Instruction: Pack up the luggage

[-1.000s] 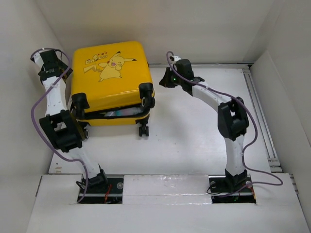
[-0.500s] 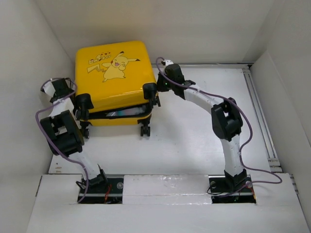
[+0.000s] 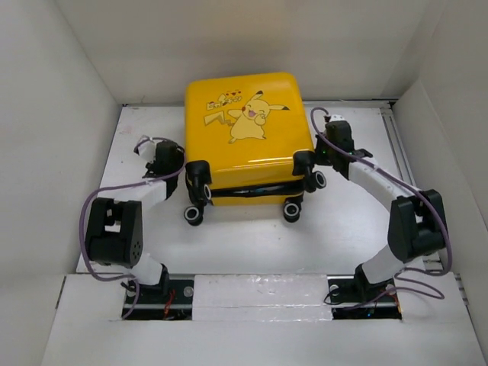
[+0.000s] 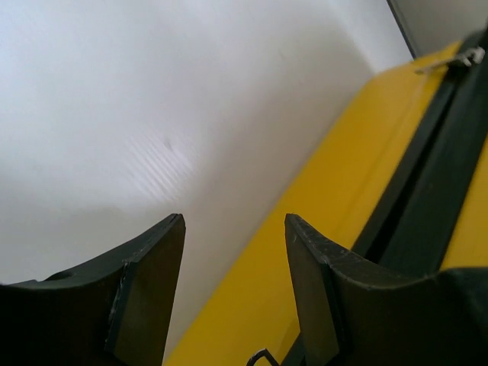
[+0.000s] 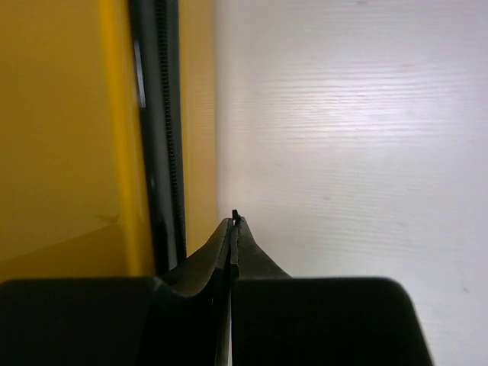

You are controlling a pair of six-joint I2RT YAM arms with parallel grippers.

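The luggage (image 3: 244, 141), a bright-yellow case with a Pikachu print, lies flat mid-table with the print up and its wheels (image 3: 194, 215) toward me. A dark zipper seam (image 3: 252, 191) runs along its near side. My left gripper (image 3: 169, 158) sits low at the case's left side. Its jaws stand open (image 4: 232, 221) with white tabletop and the yellow shell (image 4: 320, 191) beyond them, and nothing is gripped. My right gripper (image 3: 324, 152) is at the case's right side, shut (image 5: 235, 221), next to the black zipper track (image 5: 164, 130). Nothing shows between its fingers.
White walls close in the table on the left, back and right. A metal rail (image 3: 408, 175) runs along the right edge. A silver zipper pull (image 4: 457, 59) hangs on the case's left side. Bare white tabletop (image 5: 343, 152) lies right of the case.
The luggage has slid from the back-left corner to the middle of the table and turned. Both arms swung down beside it. The gap along its seam looks narrower.
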